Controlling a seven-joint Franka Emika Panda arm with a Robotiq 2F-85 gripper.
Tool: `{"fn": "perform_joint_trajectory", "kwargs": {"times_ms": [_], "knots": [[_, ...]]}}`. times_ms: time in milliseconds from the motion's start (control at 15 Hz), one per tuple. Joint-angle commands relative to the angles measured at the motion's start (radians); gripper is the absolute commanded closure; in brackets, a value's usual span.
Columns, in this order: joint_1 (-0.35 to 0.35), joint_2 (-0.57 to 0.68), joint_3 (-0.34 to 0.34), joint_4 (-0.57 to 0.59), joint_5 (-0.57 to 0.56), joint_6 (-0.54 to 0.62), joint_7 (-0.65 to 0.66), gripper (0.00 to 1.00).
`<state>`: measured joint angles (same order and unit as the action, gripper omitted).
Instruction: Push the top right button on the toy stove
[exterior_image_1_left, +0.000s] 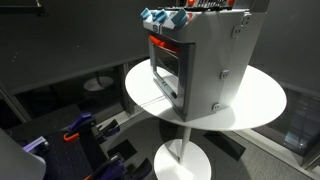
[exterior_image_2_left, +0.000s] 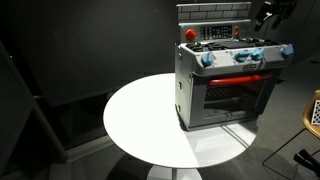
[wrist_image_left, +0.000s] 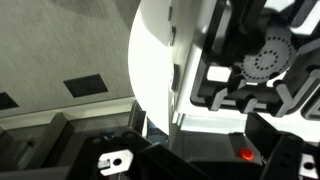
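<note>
The toy stove (exterior_image_2_left: 225, 85) is a light grey box with a dark windowed door, a red-orange band and blue knobs (exterior_image_2_left: 243, 55) along its top front. It stands on a round white table (exterior_image_2_left: 140, 120) and shows in both exterior views (exterior_image_1_left: 205, 65). A red button (exterior_image_2_left: 190, 34) sits on its back panel beside a strip of small buttons (exterior_image_2_left: 215, 33). My gripper (exterior_image_2_left: 272, 12) hovers above the stove's top right corner, apart from it. Its jaws are too dark and cropped to read. The wrist view shows a burner (wrist_image_left: 265, 60) and a red button (wrist_image_left: 247, 154) below me.
The table's edge (exterior_image_1_left: 140, 95) drops to a dark floor. Dark equipment with purple parts (exterior_image_1_left: 85, 135) stands on the floor beside the table's pedestal (exterior_image_1_left: 182, 150). A dark wall stands behind the table (exterior_image_2_left: 80, 50).
</note>
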<state>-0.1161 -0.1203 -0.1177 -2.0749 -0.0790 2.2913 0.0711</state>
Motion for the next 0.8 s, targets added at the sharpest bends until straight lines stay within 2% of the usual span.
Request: {"fn": "perform_joint_trajectory", "kwargs": {"times_ms": [0,267,467,733], "knots": [[-0.012,-0.099,-0.012,-0.028,0.032,-0.193,-0.018,0.0],[-0.018,-0.179,-0.021,-0.053,0.032,-0.374,-0.025,0.0],[-0.019,-0.221,-0.022,-0.065,0.028,-0.462,-0.024,0.0],[-0.019,-0.209,-0.015,-0.056,0.012,-0.467,-0.002,0.0]]}}
